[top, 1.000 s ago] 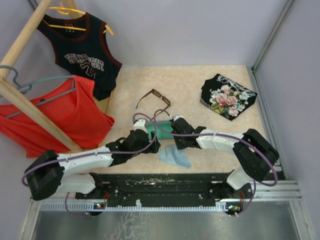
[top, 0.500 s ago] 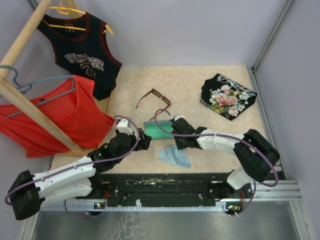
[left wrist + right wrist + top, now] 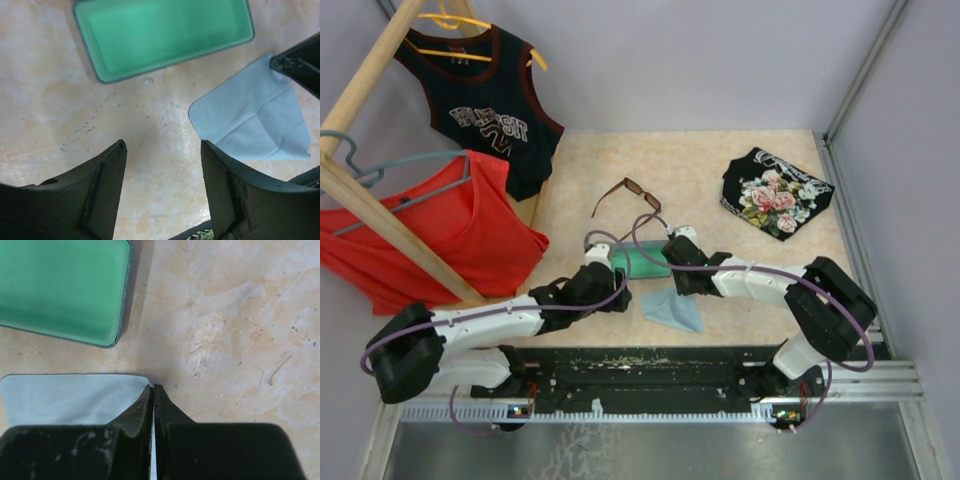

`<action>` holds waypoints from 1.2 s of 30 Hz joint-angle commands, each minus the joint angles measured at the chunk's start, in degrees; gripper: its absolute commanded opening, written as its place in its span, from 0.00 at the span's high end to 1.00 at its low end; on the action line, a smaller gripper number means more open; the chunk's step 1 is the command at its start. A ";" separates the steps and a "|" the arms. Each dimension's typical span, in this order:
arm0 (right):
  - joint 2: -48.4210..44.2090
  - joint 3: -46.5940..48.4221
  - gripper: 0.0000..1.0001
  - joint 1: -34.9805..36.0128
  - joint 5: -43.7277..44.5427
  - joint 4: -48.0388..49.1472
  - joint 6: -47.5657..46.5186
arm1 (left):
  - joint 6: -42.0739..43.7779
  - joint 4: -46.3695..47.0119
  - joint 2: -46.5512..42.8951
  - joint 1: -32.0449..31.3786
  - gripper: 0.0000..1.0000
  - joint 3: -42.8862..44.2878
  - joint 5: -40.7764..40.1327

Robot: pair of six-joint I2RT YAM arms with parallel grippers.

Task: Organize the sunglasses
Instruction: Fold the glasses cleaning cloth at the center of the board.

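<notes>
**A:** Since half a second earlier the left arm had swung back in from the near left, so that the left gripper (image 3: 162, 146) hung over the table (image 3: 150, 120) just near of the open case (image 3: 165, 35). How did its jaws stand?

**B:** Apart, and fairly wide. Between the fingers (image 3: 100, 185) there was only bare tabletop. They held nothing and touched nothing.

**A:** And the right gripper (image 3: 153, 387)?

**B:** Its jaws were pressed together with no gap showing. The tips sat right at a corner of the light blue cloth (image 3: 70, 395), which lay flat on the table, near and to the right of the case. I could not tell whether that corner was pinched or merely touched.

**A:** Where were the sunglasses (image 3: 628, 196)?

**B:** On the table on the far side of the case and a little to the left, with their temple arms unfolded. The green-lined case lay between them and both grippers, so they were well apart from either set of jaws. Neither wrist camera showed them.
</notes>
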 commanded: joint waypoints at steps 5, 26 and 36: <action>-1.19 -3.50 1.00 -0.43 -2.52 5.54 2.00 | -3.52 -3.65 9.88 -2.85 0.40 8.68 0.05; 3.29 -1.20 1.00 -0.45 -5.86 2.81 1.95 | -3.17 -9.99 27.00 -5.04 0.61 20.17 -0.80; 3.00 -1.28 1.00 -0.45 -5.43 2.18 2.19 | -4.29 -19.03 30.78 -9.10 0.64 25.61 -6.37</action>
